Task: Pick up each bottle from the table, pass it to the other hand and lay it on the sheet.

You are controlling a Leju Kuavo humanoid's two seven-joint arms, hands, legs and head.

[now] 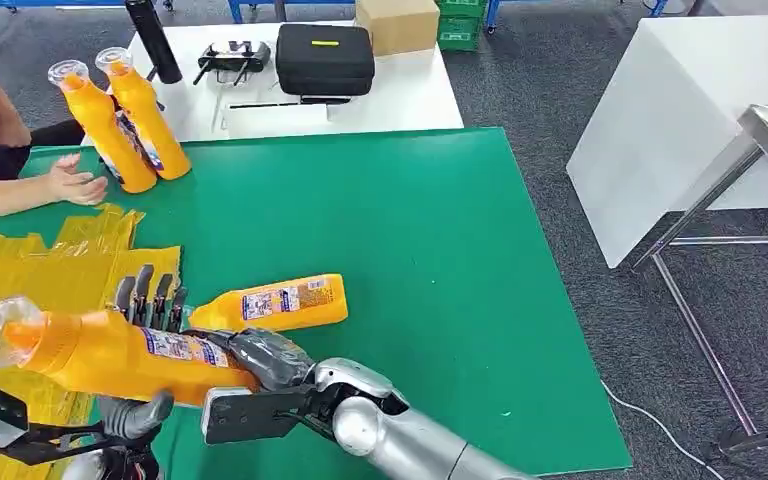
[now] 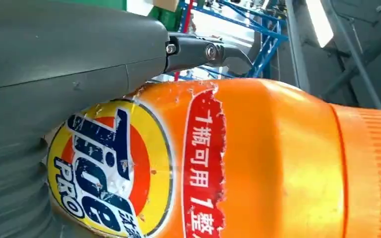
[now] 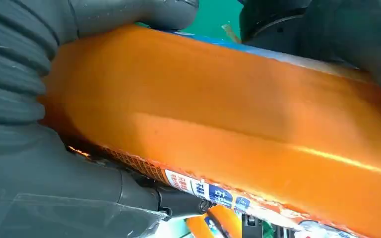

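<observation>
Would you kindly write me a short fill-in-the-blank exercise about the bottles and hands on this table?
1. Both robot hands, right hand and left hand, are on one orange ____.
2. The lying bottle rests on the ____ mat.
3. Beside a person's hand, ____ upright bottles stand together.
4. The crumpled sheet is ____.

Missing words: bottle; green; two; yellow
</observation>
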